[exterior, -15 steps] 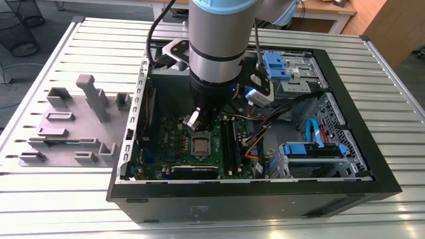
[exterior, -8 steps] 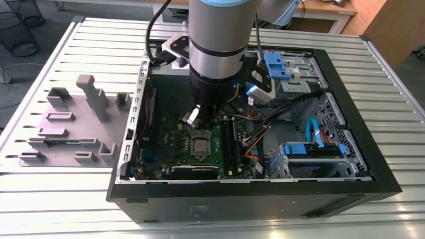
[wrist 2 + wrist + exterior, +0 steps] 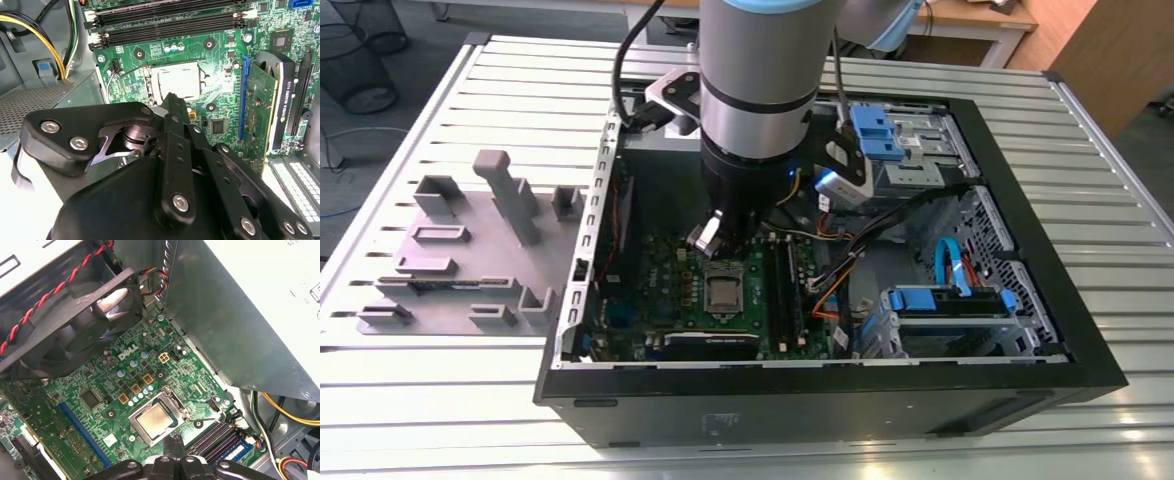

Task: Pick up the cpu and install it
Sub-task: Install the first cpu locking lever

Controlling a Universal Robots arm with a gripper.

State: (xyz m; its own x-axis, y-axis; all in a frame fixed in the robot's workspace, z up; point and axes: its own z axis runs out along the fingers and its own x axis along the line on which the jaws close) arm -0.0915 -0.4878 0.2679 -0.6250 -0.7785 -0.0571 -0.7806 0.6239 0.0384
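The cpu lies flat in the socket on the green motherboard inside the open PC case, silver top up. Both wrist views show the cpu within the socket's dark metal frame. My gripper hangs just above the socket on the arm. Its fingers are together at a narrow tip and hold nothing. The gripper tip hovers over the socket's edge, apart from the chip.
Grey stepped holder blocks stand on the slatted table at the exterior view's left. Inside the case are a black fan, memory slots, an upright graphics card, yellow cables and blue drive bays.
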